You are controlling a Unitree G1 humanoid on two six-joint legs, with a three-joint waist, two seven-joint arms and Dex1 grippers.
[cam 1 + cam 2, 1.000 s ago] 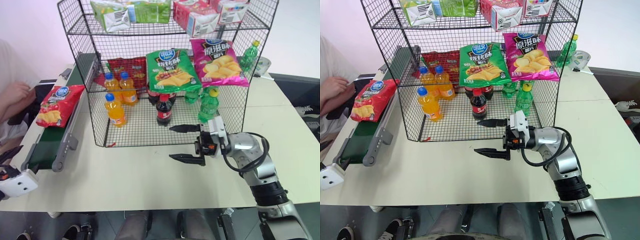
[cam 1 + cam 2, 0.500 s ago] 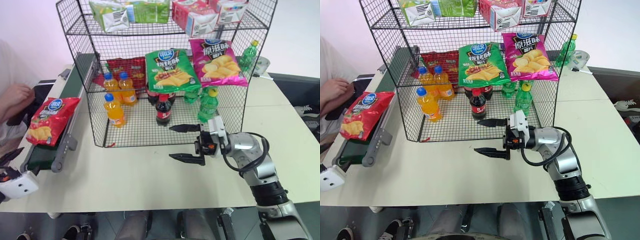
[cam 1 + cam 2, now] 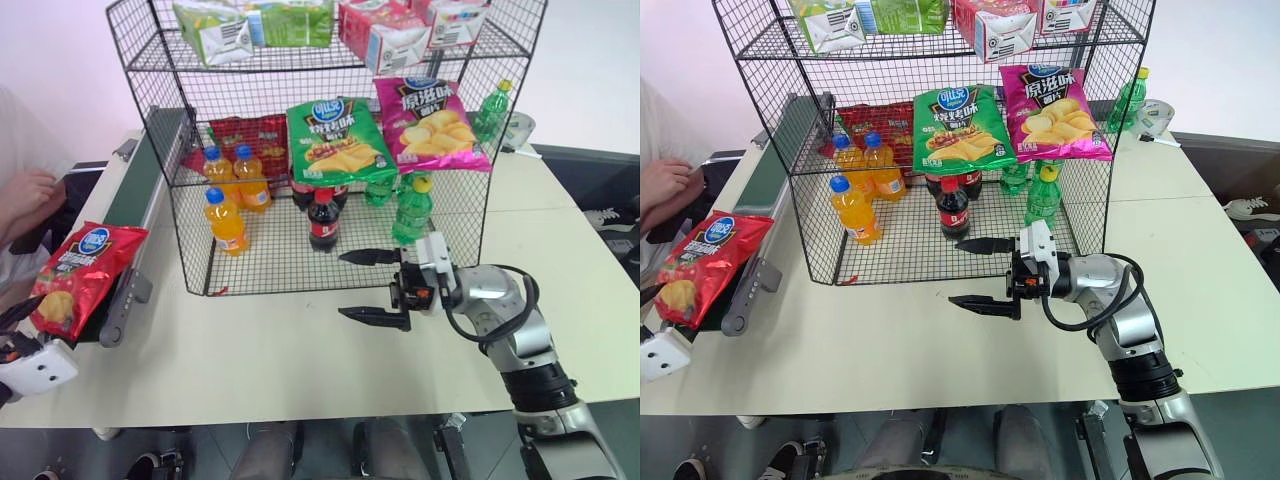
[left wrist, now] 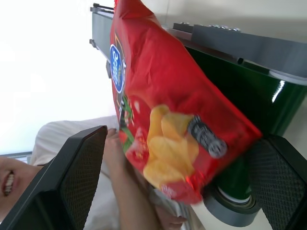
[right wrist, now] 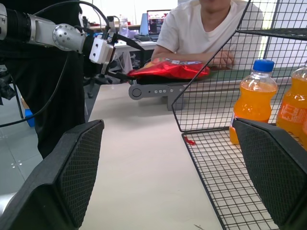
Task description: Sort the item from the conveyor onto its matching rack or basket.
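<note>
Step in hand, by judgement: the pick-up. Red chip bag point(image 3: 78, 278) at the near end of the conveyor point(image 3: 130, 190), overhanging the end bracket, lower edge past the belt. Left gripper point(image 4: 168, 191) level with that end, fingers spread wide either side of the bag in its wrist view, no contact to be made out; nothing clamped.

Next move, likely: close on the bag's lower half before it slides off the conveyor, then lift and carry across to the wire rack point(image 3: 330, 150). Glossy film, so a firm pinch probably wanted.

Right gripper point(image 3: 372, 287) in front of the rack's open bottom tier, above the table point(image 3: 280, 350), fingers well apart, empty.

Rack contents: top tier, green and pink cartons. Middle tier, green chip bag point(image 3: 342, 140) and pink chip bag point(image 3: 432, 124) at the front, red bags point(image 3: 250, 140) behind. Matching spot probably there. Bottom tier: orange drink bottles point(image 3: 228, 190), cola bottle point(image 3: 323, 219), green bottles point(image 3: 413, 210).

Person's hand point(image 3: 665, 185) beside the conveyor.
</note>
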